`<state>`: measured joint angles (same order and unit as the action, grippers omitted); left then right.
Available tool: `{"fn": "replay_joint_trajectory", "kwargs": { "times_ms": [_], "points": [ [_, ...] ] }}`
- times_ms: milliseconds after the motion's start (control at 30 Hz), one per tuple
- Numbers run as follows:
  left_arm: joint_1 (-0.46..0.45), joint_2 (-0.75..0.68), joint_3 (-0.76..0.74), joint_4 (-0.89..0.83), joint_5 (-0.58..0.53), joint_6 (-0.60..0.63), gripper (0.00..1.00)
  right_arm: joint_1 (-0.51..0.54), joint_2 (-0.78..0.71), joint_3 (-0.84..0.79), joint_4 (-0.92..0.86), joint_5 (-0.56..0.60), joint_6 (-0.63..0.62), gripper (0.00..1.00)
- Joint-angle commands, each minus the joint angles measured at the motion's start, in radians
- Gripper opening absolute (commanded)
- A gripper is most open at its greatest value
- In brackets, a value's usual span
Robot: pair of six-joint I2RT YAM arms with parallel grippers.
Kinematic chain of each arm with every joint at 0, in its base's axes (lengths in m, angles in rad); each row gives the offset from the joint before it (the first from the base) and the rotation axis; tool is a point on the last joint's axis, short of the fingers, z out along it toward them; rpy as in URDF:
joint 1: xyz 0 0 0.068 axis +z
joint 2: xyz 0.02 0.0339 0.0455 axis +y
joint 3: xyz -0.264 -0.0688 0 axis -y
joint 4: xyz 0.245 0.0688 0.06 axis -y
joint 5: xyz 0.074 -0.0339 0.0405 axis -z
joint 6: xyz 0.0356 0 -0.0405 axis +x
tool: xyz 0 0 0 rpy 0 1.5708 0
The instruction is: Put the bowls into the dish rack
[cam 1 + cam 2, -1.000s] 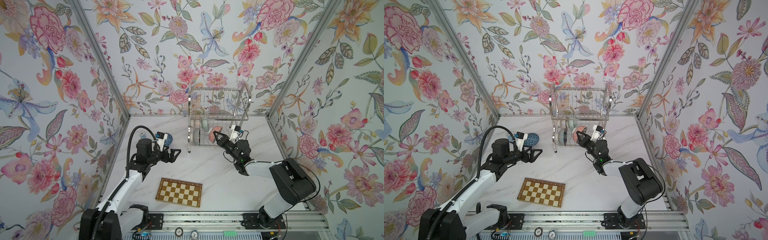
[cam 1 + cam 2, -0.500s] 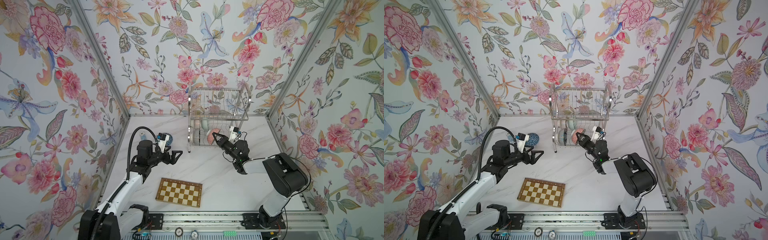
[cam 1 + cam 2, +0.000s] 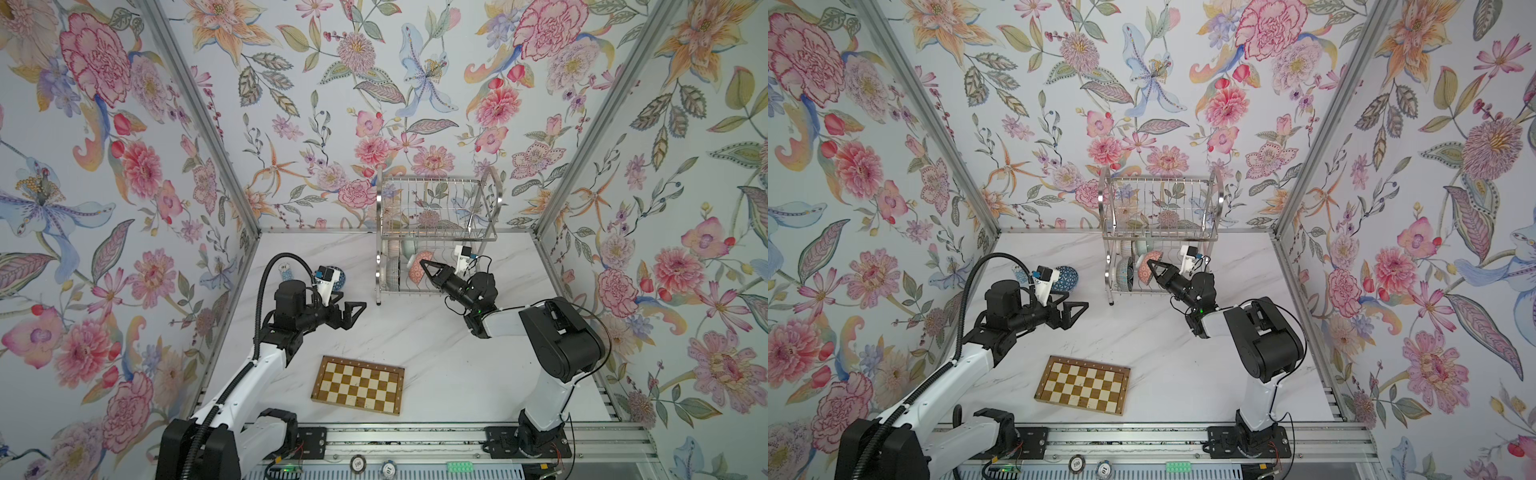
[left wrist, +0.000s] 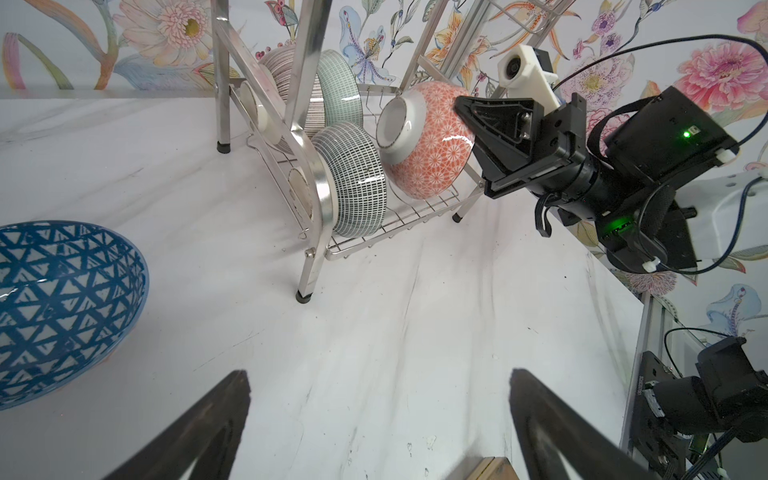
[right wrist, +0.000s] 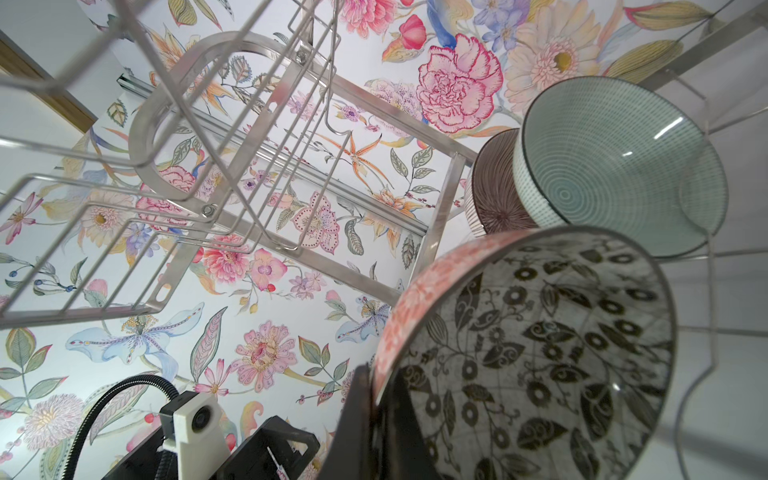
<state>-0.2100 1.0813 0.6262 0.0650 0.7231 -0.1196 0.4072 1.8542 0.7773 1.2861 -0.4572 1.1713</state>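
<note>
Plainly, one bowl is waiting outside the rack. Reading the table (image 3: 415, 332) in a top view as a dial, the blue lattice bowl (image 3: 340, 281) is sitting upright on the marble at about ten o'clock, well apart from the dish rack (image 3: 436, 208). The left gripper (image 3: 351, 304) is hovering just beside that bowl, off toward its four o'clock, with jaws spread wide and nothing between them. The checkered board (image 3: 358, 384) is lying flat near six o'clock.

At twelve o'clock the rack is standing against the back wall. Its lower tier is carrying the pink-lined bowl (image 4: 286, 70), the pale green bowl (image 4: 338, 91) and the gridded bowl (image 4: 357, 178), all on edge. Next to these the floral bowl (image 4: 428, 149), red-patterned outside, is tilting on edge over the lower wires. Whether it is resting in a slot, I cannot tell. The right gripper (image 4: 469, 112) is reaching in from about four o'clock and pinching its rim, one finger inside and one outside.

These bowls are looking like glazed ceramic: stiff, slick, weighty for a rim pinch, and likely to chip against steel. The blue one is probably best taken at the rim nearest the open jaws, then lowered gently.
</note>
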Motion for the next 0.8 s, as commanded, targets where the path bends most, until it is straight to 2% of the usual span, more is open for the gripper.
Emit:
{"fn": "replay_joint_trajectory", "kwargs": {
  "times_ms": [0, 467, 767],
  "points": [
    [-0.014, 0.011, 0.0, 0.0, 0.01, 0.024, 0.99, -0.016, 0.022, 0.049, 0.097, -0.089, 0.027, 0.0],
    [-0.022, 0.03, 0.009, -0.015, 0.002, 0.037, 0.99, -0.062, 0.079, 0.107, 0.081, -0.258, 0.047, 0.0],
    [-0.029, 0.034, 0.012, -0.024, -0.001, 0.041, 0.99, -0.083, 0.094, 0.129, 0.051, -0.311, 0.03, 0.0]
  ]
}}
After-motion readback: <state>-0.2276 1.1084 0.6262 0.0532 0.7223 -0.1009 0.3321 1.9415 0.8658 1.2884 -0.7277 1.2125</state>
